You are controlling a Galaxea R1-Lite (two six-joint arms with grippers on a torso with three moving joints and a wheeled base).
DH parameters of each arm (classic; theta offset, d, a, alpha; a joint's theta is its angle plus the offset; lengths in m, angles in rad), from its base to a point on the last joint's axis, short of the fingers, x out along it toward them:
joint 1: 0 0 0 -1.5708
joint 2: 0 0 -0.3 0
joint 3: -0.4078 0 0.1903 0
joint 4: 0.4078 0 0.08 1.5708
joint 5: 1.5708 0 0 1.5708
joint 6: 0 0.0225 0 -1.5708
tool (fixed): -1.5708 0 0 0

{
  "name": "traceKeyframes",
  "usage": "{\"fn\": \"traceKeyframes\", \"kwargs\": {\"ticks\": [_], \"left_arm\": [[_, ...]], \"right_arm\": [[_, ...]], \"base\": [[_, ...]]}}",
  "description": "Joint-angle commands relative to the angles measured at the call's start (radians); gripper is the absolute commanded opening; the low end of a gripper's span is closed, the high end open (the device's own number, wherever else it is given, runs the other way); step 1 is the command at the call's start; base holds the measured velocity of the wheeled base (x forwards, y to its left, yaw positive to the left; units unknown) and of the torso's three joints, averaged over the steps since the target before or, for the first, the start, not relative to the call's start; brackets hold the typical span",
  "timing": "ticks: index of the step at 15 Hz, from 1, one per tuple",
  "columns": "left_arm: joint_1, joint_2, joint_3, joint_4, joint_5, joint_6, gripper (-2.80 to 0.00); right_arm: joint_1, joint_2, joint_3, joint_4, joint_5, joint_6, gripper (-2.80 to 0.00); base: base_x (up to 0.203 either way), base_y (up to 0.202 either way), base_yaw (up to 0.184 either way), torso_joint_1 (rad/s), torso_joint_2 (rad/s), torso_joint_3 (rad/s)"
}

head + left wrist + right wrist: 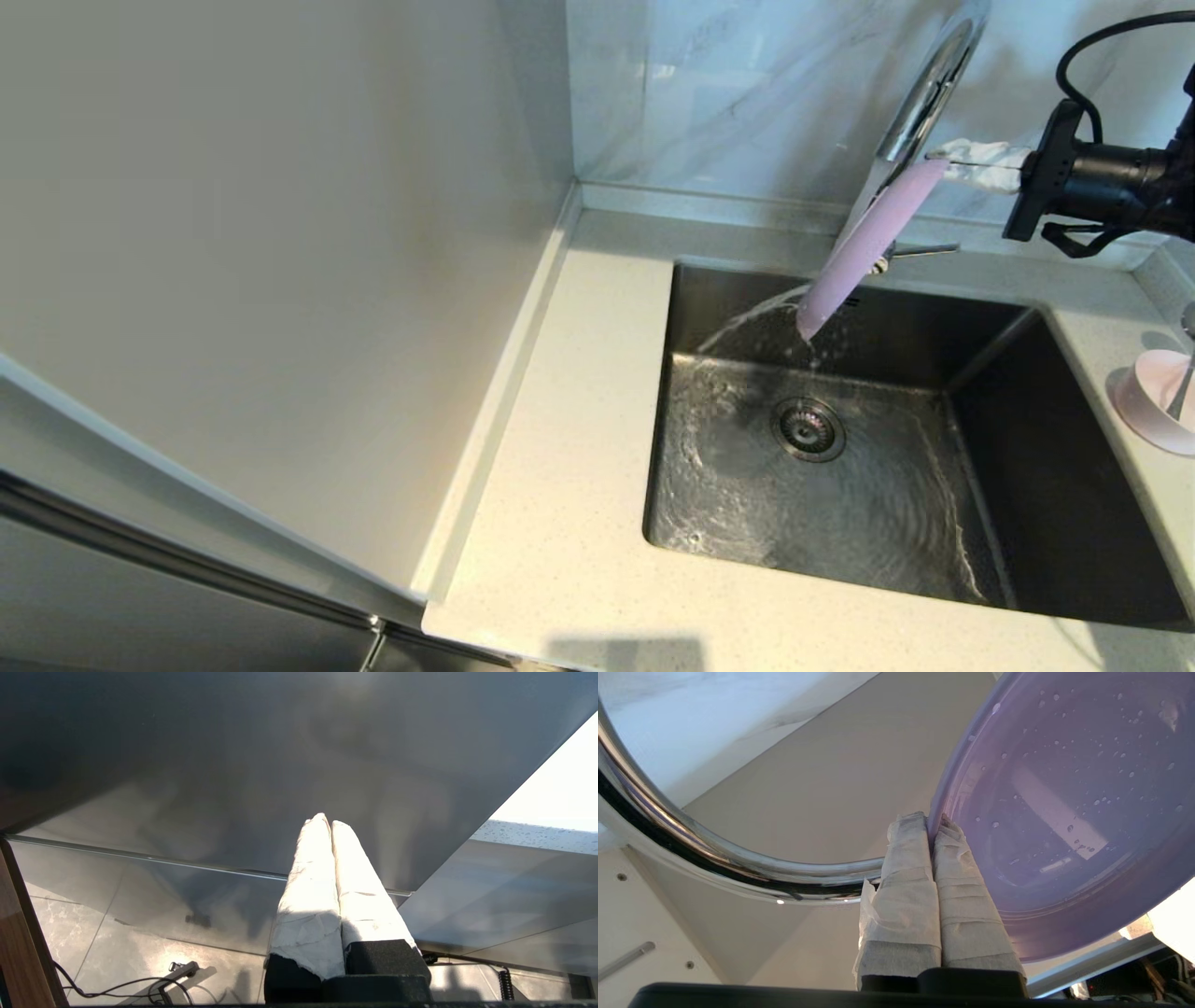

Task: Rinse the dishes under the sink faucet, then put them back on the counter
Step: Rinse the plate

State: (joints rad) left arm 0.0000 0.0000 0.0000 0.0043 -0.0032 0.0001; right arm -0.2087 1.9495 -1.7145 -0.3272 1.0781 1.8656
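My right gripper (pixel 945 161) is shut on the rim of the lilac-pink round plate (pixel 868 245), held on edge and tilted under the chrome gooseneck faucet (pixel 924 89). Water runs off the plate's lower edge into the steel sink (pixel 728 504) and swirls round the drain strainer (pixel 808 428). In the right wrist view the gripper (pixel 930 820) pinches the wet plate (pixel 1064 812) beside the faucet's curved tube (pixel 691 844). The pale pink bowl (pixel 1153 401) stands on the counter (pixel 560 467) at the right. The white dish is out of view. My left gripper (pixel 325 822) is shut, empty, parked low beside the cabinet.
A tall pale panel (pixel 261 261) walls off the counter's left side. A marble backsplash (pixel 728 93) rises behind the sink. The faucet's thin lever (pixel 924 249) sticks out near the plate. A metal utensil (pixel 1184 373) leans in the pink bowl. Cables lie on the floor (pixel 140 989) below.
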Motion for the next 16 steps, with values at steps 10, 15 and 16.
{"fn": "traceKeyframes", "kwargs": {"ticks": [10,15,16], "left_arm": [[0.0,0.0,0.0,0.0,0.0,0.0,-2.8],[0.0,0.0,0.0,0.0,0.0,0.0,-2.8],[0.0,0.0,0.0,0.0,0.0,0.0,-2.8]], "right_arm": [[-0.001,0.024,0.001,-0.011,0.042,0.005,-2.8],[-0.001,0.032,0.022,-0.058,0.068,0.001,-2.8],[-0.003,0.03,0.022,-0.058,0.068,0.0,-2.8]], "base": [[0.0,0.0,0.0,0.0,0.0,0.0],[0.0,0.0,0.0,0.0,0.0,0.0],[0.0,0.0,0.0,0.0,0.0,0.0]]}}
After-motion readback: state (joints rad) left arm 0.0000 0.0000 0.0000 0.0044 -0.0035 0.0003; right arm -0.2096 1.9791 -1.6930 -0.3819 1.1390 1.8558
